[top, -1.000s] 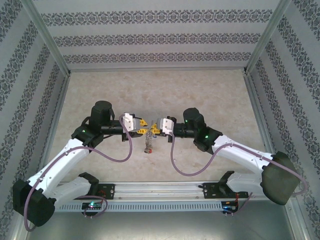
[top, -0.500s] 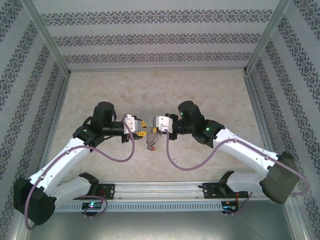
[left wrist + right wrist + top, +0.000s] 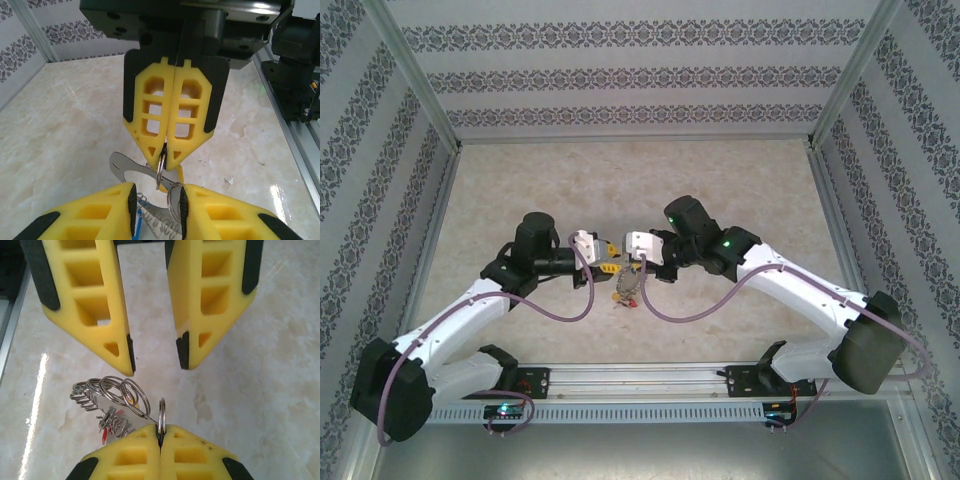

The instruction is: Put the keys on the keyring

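My right gripper (image 3: 160, 432) is shut on a small metal split ring (image 3: 161, 416). From that ring hangs a bunch of linked rings (image 3: 117, 392) and keys with a red tag (image 3: 106, 434) and a blue tag (image 3: 136, 229). Part of a wide flat grey loop, the keyring (image 3: 124, 167), lies behind the bunch. My left gripper (image 3: 157, 192) faces the right gripper (image 3: 163, 150) tip to tip. It is open, with one ring (image 3: 175, 200) resting against its right pad. From above, the left gripper (image 3: 609, 258) and right gripper (image 3: 633, 266) meet over the hanging bunch (image 3: 626, 288).
The marble-patterned table (image 3: 720, 180) is ringed by patterned walls (image 3: 640, 70). A metal rail (image 3: 650, 380) with the arm bases runs along the near edge. Purple cables (image 3: 665, 310) droop under both wrists.
Both arms have drawn closer to the middle, the right elbow swinging left and the left elbow right. The left jaws have parted slightly. The bunch still hangs between the grippers.
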Robot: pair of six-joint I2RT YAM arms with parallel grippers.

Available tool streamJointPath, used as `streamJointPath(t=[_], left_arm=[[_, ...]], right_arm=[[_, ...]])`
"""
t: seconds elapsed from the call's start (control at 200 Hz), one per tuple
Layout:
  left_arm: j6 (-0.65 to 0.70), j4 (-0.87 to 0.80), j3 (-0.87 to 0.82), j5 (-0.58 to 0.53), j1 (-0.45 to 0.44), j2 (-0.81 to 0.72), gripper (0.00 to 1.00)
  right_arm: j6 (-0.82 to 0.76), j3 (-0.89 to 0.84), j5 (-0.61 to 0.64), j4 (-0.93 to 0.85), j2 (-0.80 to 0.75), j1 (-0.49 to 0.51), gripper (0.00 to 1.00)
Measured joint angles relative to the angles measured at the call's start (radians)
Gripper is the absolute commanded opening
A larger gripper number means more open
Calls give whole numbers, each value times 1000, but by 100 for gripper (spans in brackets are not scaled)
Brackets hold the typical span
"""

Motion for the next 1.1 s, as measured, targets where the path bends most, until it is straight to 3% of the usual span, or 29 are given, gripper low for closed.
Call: streamJointPath(t=[0.355,0.879,1.099], left_arm=[[-62,142,-37,-11,-13,59,31],[-108,238,-37,13,-18,147,28],[-121,269,-37,12,-45,160,14]], right_arm=[[-4,106,23,-170,63,-8,0],[-4,82,21,-122,74,-13,0],[-5,77,22,-111,74,-15,0]])
